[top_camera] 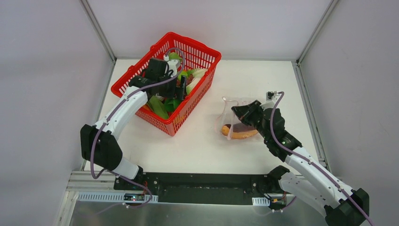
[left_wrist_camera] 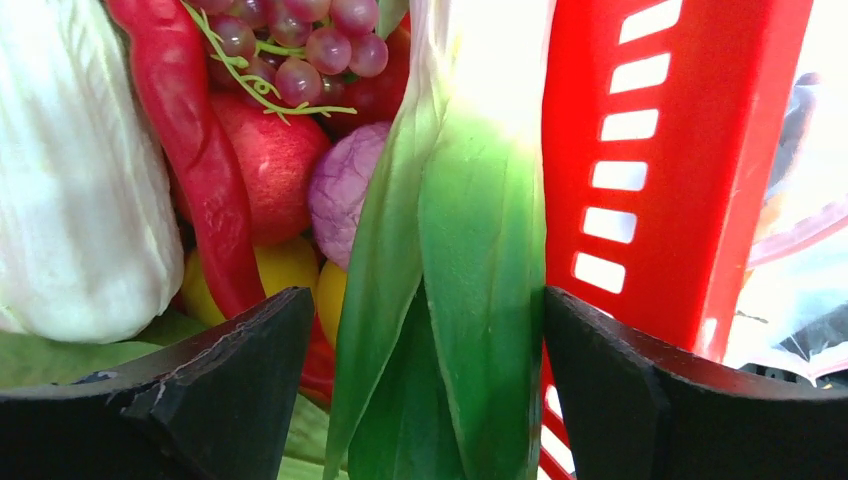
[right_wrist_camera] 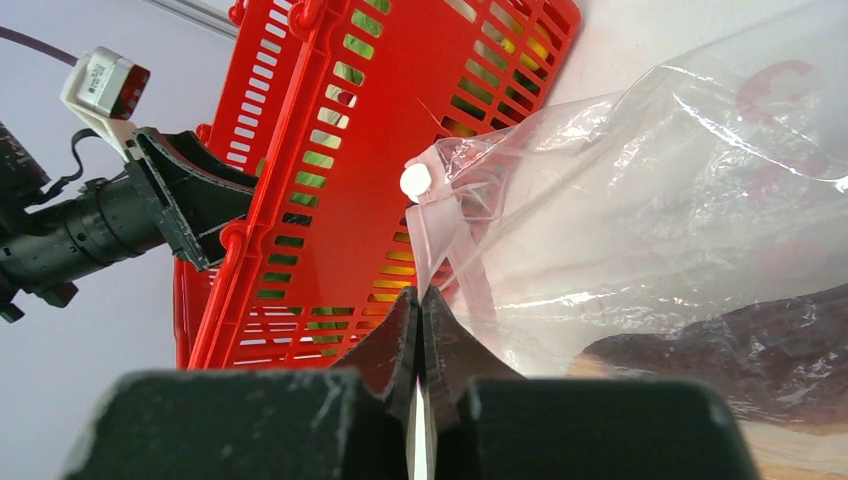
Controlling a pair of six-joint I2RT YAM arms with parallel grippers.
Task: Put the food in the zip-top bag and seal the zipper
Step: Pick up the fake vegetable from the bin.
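My left gripper [top_camera: 181, 89] is down inside the red mesh basket [top_camera: 194, 43]. In the left wrist view it [left_wrist_camera: 425, 300] is open, with the green-white bok choy [left_wrist_camera: 470, 240] standing between its fingers [left_wrist_camera: 240, 380]. The yellow lemon [left_wrist_camera: 285, 265] lies behind it. My right gripper [top_camera: 236, 111] is shut [right_wrist_camera: 420, 295] on the mouth edge of the clear zip-top bag [right_wrist_camera: 680, 190], at the pinkish zipper strip [right_wrist_camera: 432, 240] just below its white slider [right_wrist_camera: 415, 180]. The orange bun with dark sausage [top_camera: 239, 132] lies inside the bag [top_camera: 230, 106].
The basket also holds a red chili [left_wrist_camera: 200, 150], grapes [left_wrist_camera: 290, 40], a red apple [left_wrist_camera: 275, 160], a purple piece [left_wrist_camera: 345, 190] and a white cabbage [left_wrist_camera: 70, 170]. The basket wall [left_wrist_camera: 680, 150] stands right beside my left gripper's right finger. The bag lies right of the basket [right_wrist_camera: 340, 200].
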